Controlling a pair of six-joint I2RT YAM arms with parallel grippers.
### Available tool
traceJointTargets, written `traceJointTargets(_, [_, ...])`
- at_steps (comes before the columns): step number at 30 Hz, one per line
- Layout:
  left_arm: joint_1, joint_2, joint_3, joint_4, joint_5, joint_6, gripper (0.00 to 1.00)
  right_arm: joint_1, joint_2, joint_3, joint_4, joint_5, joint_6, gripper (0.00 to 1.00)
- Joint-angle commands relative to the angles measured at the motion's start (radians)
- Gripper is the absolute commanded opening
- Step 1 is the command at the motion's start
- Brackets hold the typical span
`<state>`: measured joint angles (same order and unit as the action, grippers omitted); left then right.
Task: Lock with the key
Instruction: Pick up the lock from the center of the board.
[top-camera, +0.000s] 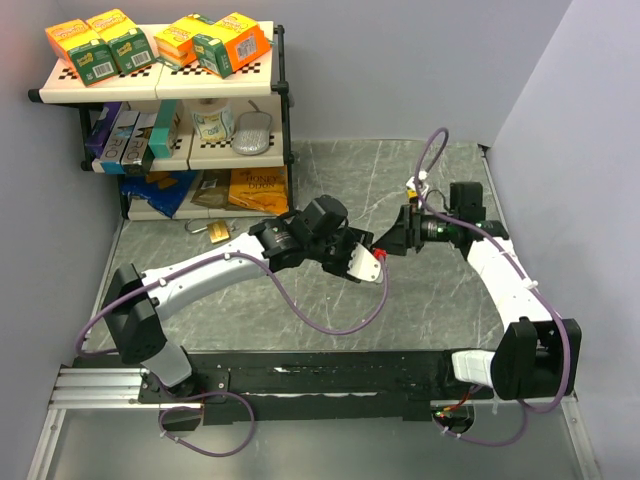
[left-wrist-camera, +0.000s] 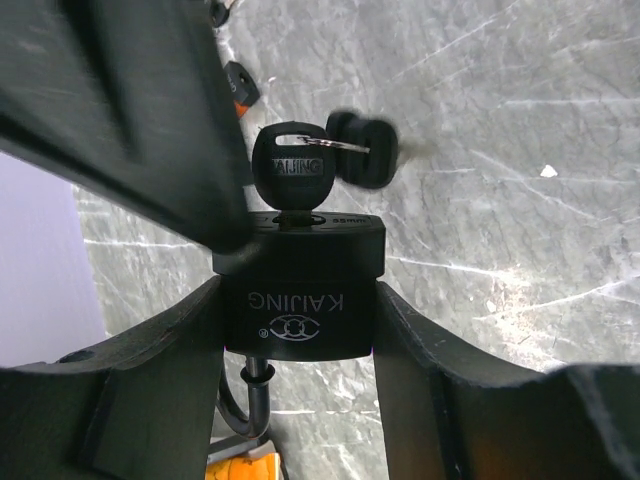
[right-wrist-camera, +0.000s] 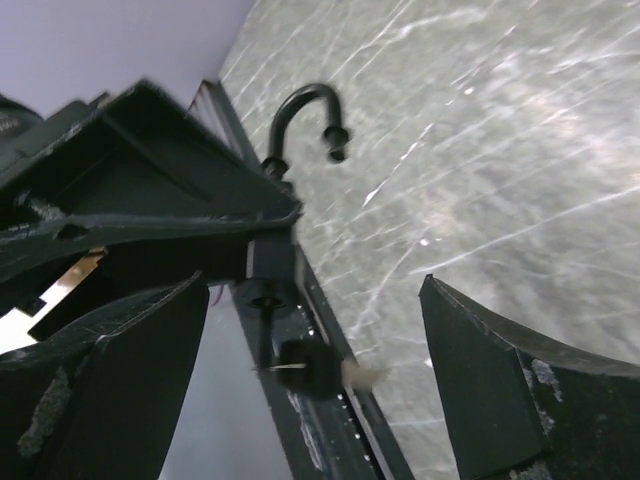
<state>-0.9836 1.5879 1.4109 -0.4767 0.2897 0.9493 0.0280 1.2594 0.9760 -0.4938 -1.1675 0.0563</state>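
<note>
- The padlock (left-wrist-camera: 300, 295) is clamped in the left gripper (left-wrist-camera: 300, 335), with the key (left-wrist-camera: 292, 170) seated in it and the shackle (right-wrist-camera: 305, 105) open.
- The right gripper (right-wrist-camera: 315, 300) is held wide beside the padlock; the key probably needs to be pinched next.

Overhead, soft even light keeps everything sharp, with faint shadows on the table (top-camera: 420, 300). From the left wrist, the padlock (left-wrist-camera: 300, 305) lettering is crisp, the spare key (left-wrist-camera: 362, 150) at 12 o'clock is motion-blurred, and the left pincer fingers (left-wrist-camera: 130, 390) are dark. The right wrist view is softer: glare streaks the table, and the right pincer fingers (right-wrist-camera: 110, 390) are near-silhouettes.
</note>
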Motion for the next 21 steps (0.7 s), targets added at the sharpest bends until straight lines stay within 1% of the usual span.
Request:
traceJointTargets(1, [-0.013,-0.054,0.01,0.095,-0.023,0.029,0.01,0.061,-0.045,-0.048,0.092,-0.027,0.068,0.93])
traceJointTargets(6, [-0.024,-0.049,0.005,0.107,-0.03,0.025,0.01,0.11,-0.015,-0.062,0.144,-0.043,0.141,0.84])
traceJointTargets(10, [-0.029,-0.051,-0.001,0.121,-0.04,0.017,0.01,0.112,-0.006,-0.079,0.237,-0.055,0.218,0.77])
traceJointTargets(11, [-0.029,-0.051,0.0,0.122,-0.043,0.013,0.01,0.113,-0.005,-0.085,0.27,-0.057,0.23,0.72])
traceJointTargets(13, [-0.029,-0.049,0.002,0.13,-0.052,-0.003,0.01,0.119,-0.003,-0.094,0.291,-0.064,0.258,0.66])
traceJointTargets(14, [-0.029,-0.046,0.002,0.135,-0.057,-0.007,0.01,0.122,-0.002,-0.099,0.296,-0.066,0.263,0.6])
traceJointTargets(16, [-0.029,-0.046,-0.001,0.15,-0.076,-0.024,0.01,0.131,0.001,-0.105,0.296,-0.07,0.267,0.56])
traceJointTargets(18, [-0.029,-0.04,-0.003,0.153,-0.084,-0.037,0.01,0.141,0.005,-0.114,0.294,-0.075,0.274,0.54])
traceJointTargets(21, [-0.029,-0.042,-0.01,0.161,-0.09,-0.046,0.01,0.153,0.012,-0.114,0.273,-0.075,0.266,0.59])
